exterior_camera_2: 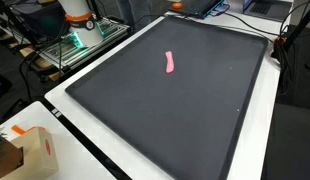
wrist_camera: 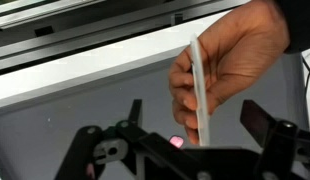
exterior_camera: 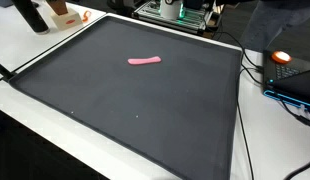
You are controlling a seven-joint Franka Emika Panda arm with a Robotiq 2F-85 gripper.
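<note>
Claw [wrist_camera: 195, 115] jaws stand wide apart, clamping nothing; between them in the wrist view a hand [wrist_camera: 235, 65] pinches a thin white stick [wrist_camera: 197, 75]; the stick is long, straight, plain and nearly upright with a slight lean, gripped along its lower half. In both exterior views a small pink piece [exterior_camera: 145, 61], elongated and slightly curved, lies flat on the black mat [exterior_camera: 115, 110] covering the white worktop [exterior_camera: 45, 45].

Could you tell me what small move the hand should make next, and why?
Probably close gently on the white strip: a person's fingers hold it in the gap of the open hand, clear of both jaws.
</note>
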